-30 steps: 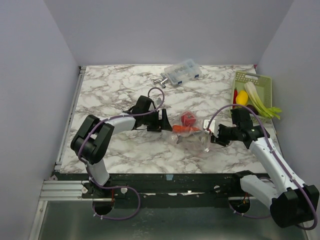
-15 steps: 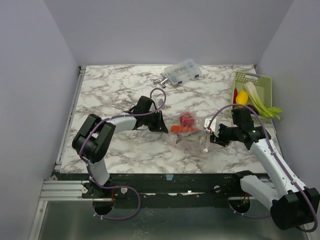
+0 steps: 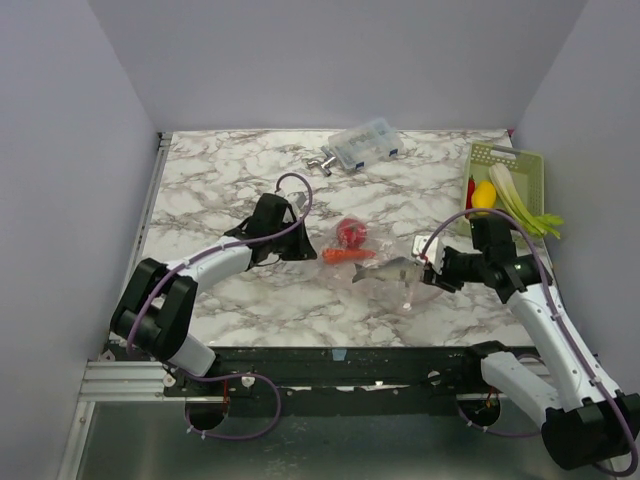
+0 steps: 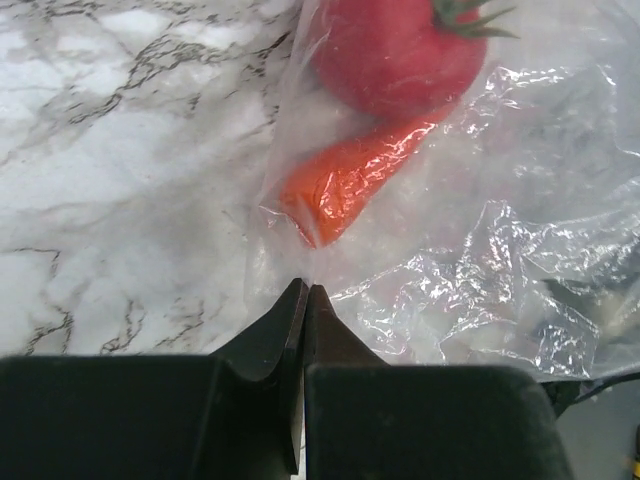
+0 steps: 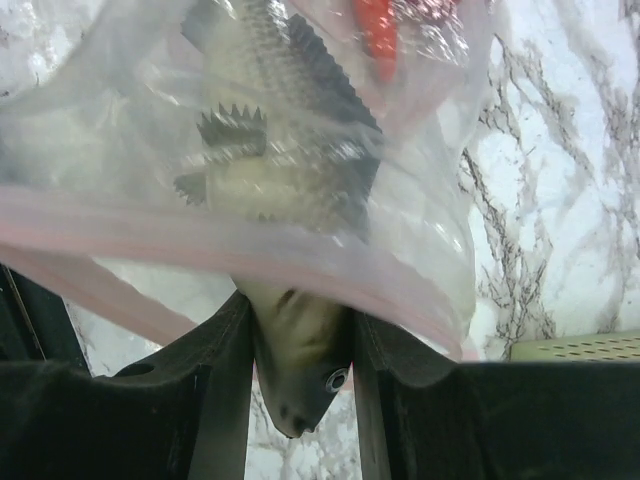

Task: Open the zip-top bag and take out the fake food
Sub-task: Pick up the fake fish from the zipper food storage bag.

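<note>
The left claw (image 4: pixel 305 292) has just closed. A second ago its jaws stood wide at the left end of the bag (image 4: pixel 480 200). Now they are pressed together on its thin edge, and the arm has drawn back toward its own side. The bag came along, so the tomato (image 3: pixel 350 232) and the carrot (image 3: pixel 347 255) inside it now lie further left.

The right claw (image 5: pixel 300 350) has not changed. It clamps the head of the fish (image 5: pixel 290 190), which seems to stick out past the zipper strip (image 5: pixel 200 245). I judge that the bag is being pulled off the fish.

The carrot lies just ahead of the left claw's tips, and the tomato lies beyond it. The fish's body reaches away from the right claw into the bag.
</note>
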You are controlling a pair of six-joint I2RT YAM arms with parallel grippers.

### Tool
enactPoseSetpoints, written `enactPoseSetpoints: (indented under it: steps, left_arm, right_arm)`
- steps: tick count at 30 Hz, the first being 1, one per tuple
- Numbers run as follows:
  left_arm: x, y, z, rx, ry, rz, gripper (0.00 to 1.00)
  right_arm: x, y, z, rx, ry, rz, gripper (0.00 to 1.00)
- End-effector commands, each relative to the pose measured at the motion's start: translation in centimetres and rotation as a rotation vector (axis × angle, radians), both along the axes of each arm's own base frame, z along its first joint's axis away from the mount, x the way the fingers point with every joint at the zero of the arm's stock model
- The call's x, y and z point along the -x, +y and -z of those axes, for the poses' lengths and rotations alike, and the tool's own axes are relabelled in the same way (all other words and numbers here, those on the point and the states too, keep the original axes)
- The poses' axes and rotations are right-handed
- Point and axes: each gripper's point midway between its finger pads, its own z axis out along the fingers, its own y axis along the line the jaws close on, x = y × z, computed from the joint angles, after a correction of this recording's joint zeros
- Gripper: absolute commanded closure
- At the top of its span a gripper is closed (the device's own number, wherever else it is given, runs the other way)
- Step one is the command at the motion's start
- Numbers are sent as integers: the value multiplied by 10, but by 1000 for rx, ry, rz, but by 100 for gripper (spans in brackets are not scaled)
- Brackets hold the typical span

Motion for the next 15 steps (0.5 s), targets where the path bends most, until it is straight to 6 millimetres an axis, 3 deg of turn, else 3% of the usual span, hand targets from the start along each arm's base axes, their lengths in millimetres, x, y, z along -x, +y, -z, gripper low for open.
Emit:
enactPoseSetpoints:
  steps: [1, 10, 15]
  left_arm:
    - [5, 20, 18, -82, 9, -35, 100]
    - [8, 29, 23, -55, 25, -59, 100]
    - [8, 36, 24, -54, 28, -72, 100]
  right_arm:
    - [3, -3, -18, 3, -16, 21, 76]
    - [5, -39, 1, 153, -24, 152, 77]
    - [23, -54, 0, 197, 9, 170, 76]
